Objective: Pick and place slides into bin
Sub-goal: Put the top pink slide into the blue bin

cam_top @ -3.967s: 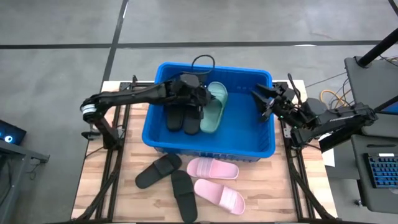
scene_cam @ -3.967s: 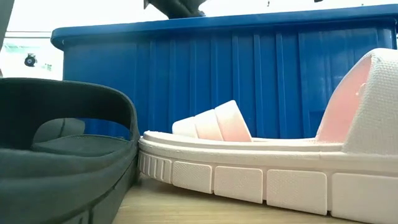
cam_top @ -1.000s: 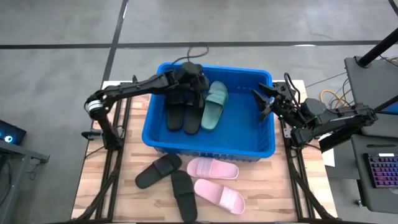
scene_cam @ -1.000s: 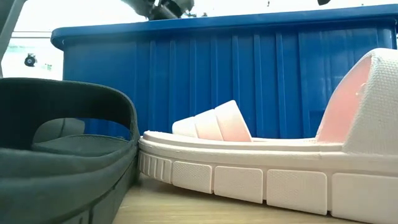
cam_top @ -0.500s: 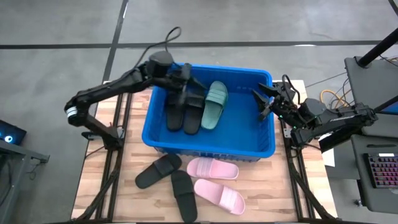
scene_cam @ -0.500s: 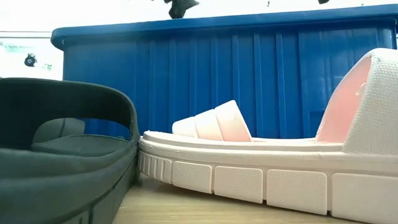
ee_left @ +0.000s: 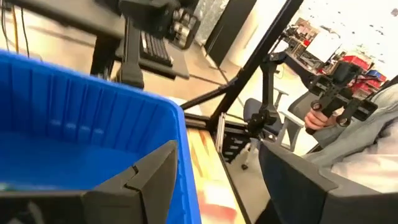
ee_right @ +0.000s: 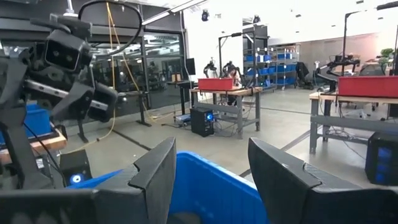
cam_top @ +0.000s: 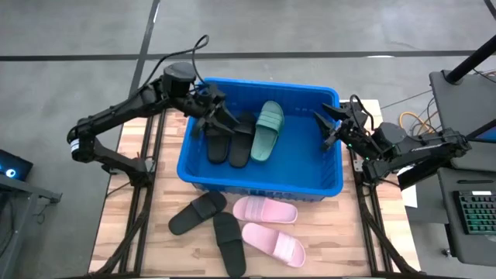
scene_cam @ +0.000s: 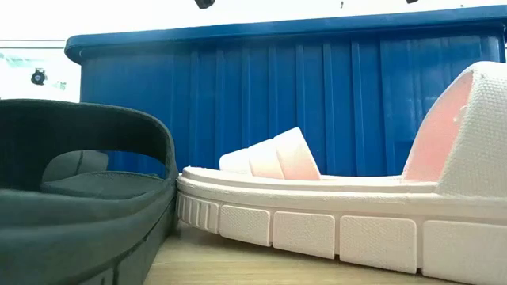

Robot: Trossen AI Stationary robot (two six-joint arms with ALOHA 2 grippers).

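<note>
In the low view a black slide [scene_cam: 79,198] and a pink slide [scene_cam: 317,214] are filling the foreground, hiding the lower part of the blue bin [scene_cam: 317,95]; neither gripper is showing clearly there. From above, two black slides [cam_top: 230,138] and a green slide [cam_top: 267,130] are lying inside the bin [cam_top: 260,186]. The left gripper [cam_top: 213,116] is hovering over the bin's left end, fingers apart, empty. The right gripper [cam_top: 332,128] is waiting at the right rim, fingers apart. Two black slides [cam_top: 209,221] and two pink slides [cam_top: 267,225] are lying on the wooden desk [cam_top: 325,232], with grey floor around. A person's hand [ee_left: 317,116] is holding a controller beyond.
</note>
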